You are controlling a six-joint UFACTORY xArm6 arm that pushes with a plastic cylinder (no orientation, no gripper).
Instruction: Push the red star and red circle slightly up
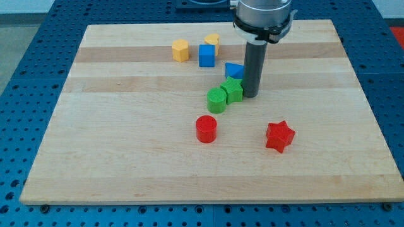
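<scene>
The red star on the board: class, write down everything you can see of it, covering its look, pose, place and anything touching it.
The red star is a small, chunky block with blunt points, uniformly red and matte, like painted wood or plastic. It lies flat on the pale wooden board, in the lower right part of the view. Nothing touches it: the red circle sits apart at its left, and my tip stands well above it, beside the green blocks.
</scene>
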